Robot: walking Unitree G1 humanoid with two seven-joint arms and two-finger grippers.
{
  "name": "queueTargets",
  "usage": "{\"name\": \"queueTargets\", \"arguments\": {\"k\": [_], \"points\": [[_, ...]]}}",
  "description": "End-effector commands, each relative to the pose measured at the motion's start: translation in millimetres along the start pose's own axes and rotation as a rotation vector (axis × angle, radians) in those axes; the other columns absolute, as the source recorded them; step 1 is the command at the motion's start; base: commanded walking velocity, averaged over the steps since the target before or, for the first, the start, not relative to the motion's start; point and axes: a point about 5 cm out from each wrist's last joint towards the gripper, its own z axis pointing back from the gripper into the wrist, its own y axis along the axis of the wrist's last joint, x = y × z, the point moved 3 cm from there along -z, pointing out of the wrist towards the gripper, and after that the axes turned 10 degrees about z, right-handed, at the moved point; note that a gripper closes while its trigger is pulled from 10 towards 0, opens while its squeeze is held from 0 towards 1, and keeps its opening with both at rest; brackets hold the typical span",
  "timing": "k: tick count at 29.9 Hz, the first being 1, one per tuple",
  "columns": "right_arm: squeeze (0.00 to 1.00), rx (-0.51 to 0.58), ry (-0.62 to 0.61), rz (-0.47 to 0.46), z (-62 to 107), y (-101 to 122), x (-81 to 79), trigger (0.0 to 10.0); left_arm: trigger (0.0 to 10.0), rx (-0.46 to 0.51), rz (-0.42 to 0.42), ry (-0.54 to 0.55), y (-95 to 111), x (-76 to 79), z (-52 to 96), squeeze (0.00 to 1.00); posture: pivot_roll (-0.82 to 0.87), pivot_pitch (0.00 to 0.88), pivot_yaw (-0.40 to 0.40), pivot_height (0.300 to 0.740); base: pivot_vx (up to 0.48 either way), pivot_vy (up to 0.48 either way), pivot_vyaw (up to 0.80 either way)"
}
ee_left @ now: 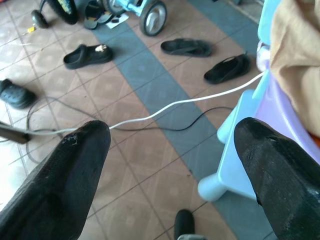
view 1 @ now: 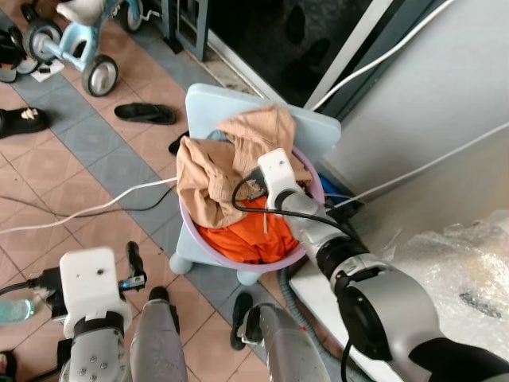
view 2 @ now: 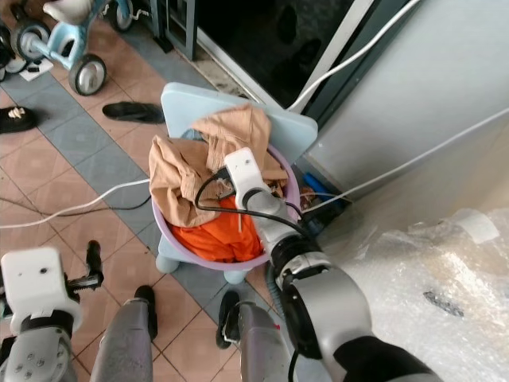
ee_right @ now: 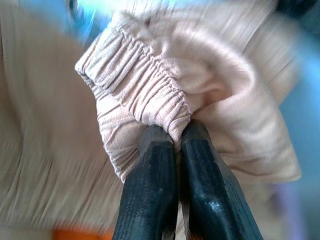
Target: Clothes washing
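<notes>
A lilac basin (view 1: 208,248) sits on a light blue child's chair (view 1: 208,107). It holds a tan garment (view 1: 208,179) piled over an orange one (view 1: 242,235). My right arm reaches into the basin, and my right gripper (ee_right: 176,137) is shut on the tan garment's elastic cuff (ee_right: 145,92). My left gripper (ee_left: 172,150) is open, held low over the tiled floor to the left of the chair, with nothing between its fingers (ee_left: 75,170).
A white machine (view 1: 445,87) stands to the right, with bubble wrap (view 1: 465,270) on a surface beside it. A white cable (view 1: 87,208) and a black cable cross the floor. Sandals (view 1: 145,113) and a child's tricycle (view 1: 79,40) lie at far left.
</notes>
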Motion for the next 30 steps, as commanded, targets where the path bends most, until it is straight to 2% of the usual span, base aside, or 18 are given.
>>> {"name": "queueTargets", "arguments": {"k": [1,2,4,6,7,8,9,10,12,15,17,22,25,26,30], "points": [[0.00,0.064,-0.029,-0.006,2.0,9.4,15.3,0.0,10.0,-0.013,-0.002,-0.026,-6.1,6.1,-6.8,0.00,0.18,0.124,-0.199,0.740,0.000,0.000,0.00],[0.00,0.121,-0.066,-0.004,5.6,17.3,28.9,0.0,10.0,0.014,0.008,-0.049,-2.5,13.0,-17.6,0.00,0.17,0.094,-0.192,0.740,0.000,0.000,0.00],[0.00,0.131,-0.075,-0.003,6.1,19.1,31.9,0.0,10.0,0.020,0.011,-0.054,-1.7,14.8,-21.8,0.00,0.16,0.084,-0.189,0.740,0.000,0.000,0.00],[0.00,0.175,-0.109,0.022,11.8,22.7,43.0,0.0,10.0,0.045,0.020,-0.073,2.2,20.6,-30.3,0.00,0.15,0.054,-0.180,0.740,0.000,0.000,0.00],[0.00,0.193,-0.136,0.036,15.9,23.2,49.0,0.0,10.0,0.056,0.022,-0.081,3.9,23.5,-36.3,0.00,0.13,0.012,-0.170,0.740,0.000,0.000,0.00],[0.00,0.193,-0.136,0.036,15.9,23.2,49.0,0.0,10.0,0.056,0.022,-0.081,3.9,23.5,-36.3,0.00,0.13,0.012,-0.170,0.740,0.000,0.000,0.00],[0.00,0.214,-0.178,0.033,23.6,22.7,56.4,0.0,10.0,0.068,0.026,-0.092,5.9,27.5,-43.5,0.00,0.11,0.000,-0.155,0.740,0.000,0.000,0.00],[0.00,0.214,-0.178,0.033,23.6,22.7,56.4,0.0,10.0,0.068,0.026,-0.092,5.9,27.5,-43.5,0.00,0.11,0.000,-0.155,0.740,0.000,0.000,0.00],[0.00,0.253,-0.256,0.015,44.2,20.4,64.1,0.0,10.0,0.093,0.034,-0.123,10.2,35.6,-53.0,0.00,0.08,0.000,-0.131,0.740,0.000,0.000,0.00],[0.00,0.277,-0.315,0.010,65.1,16.8,61.6,0.0,10.0,0.117,0.041,-0.161,14.3,45.8,-63.8,0.00,0.05,0.000,-0.103,0.740,0.000,0.000,0.00],[0.00,0.285,-0.345,0.056,73.2,14.4,59.3,0.0,10.0,0.139,0.033,-0.196,16.9,54.5,-68.5,0.00,0.03,0.000,-0.075,0.740,0.000,0.000,0.00],[0.00,0.298,-0.413,0.021,76.7,18.0,67.5,0.0,10.0,0.164,0.032,-0.242,21.8,67.6,-76.3,0.00,0.01,0.000,-0.014,0.740,0.000,-0.096,0.00],[0.00,0.306,-0.417,0.034,77.2,20.5,68.8,0.0,10.0,0.175,0.030,-0.255,24.4,70.8,-78.0,0.00,0.00,0.000,-0.008,0.740,0.000,-0.240,0.00],[0.00,0.310,-0.430,0.054,83.6,26.3,70.8,0.0,10.0,0.195,0.025,-0.278,26.9,75.6,-81.5,0.00,0.00,0.000,-0.005,0.740,0.000,-0.240,0.00],[0.00,0.318,-0.458,0.075,88.0,32.3,75.9,0.0,10.0,0.206,0.016,-0.292,28.0,76.8,-86.7,0.00,0.01,0.000,-0.003,0.740,0.000,-0.261,0.00]]}}
